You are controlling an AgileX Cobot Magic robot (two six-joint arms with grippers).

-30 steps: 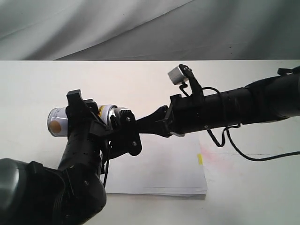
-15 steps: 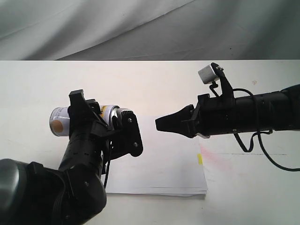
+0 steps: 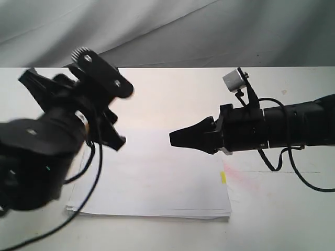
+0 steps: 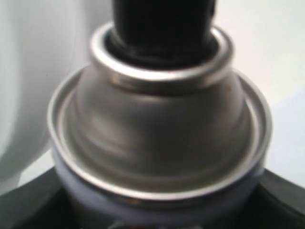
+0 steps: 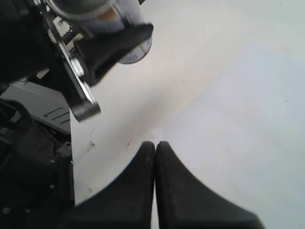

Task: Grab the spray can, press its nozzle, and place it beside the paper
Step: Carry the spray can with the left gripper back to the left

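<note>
A grey cloth backdrop (image 3: 157, 31) is hung across the top of the exterior view, and below it a plain white table (image 3: 172, 89) fills the rest of the frame. A thin stack of white rectangular paper sheets (image 3: 167, 183) is laid flat in the lower centre, and a small yellow tab (image 3: 223, 178) is seen at its right edge.

At the left of the frame the black left tool (image 3: 78, 104) is seen raised above the table. It is much blurred, so what it carries cannot be made out in this view. In the left wrist view this is shown clearly. The small silver metal spray can (image 4: 157, 129), with its domed shiny shoulder, is clamped between the black fingers (image 4: 281, 200), and the small black plastic nozzle (image 4: 162, 19) is seated on its neck. In the right wrist view the can is seen held off the table, well apart from the right tool.

From the right edge of the exterior frame the black right arm (image 3: 282, 128) is stretched toward the centre. The right tool (image 3: 180, 138) is closed, with its two pointed jaws pressed together tip to tip, near the upper edge of the paper. A small grey camera (image 3: 234, 81) is mounted above the wrist, and a black cable (image 3: 282, 167) is looped under the arm.
</note>
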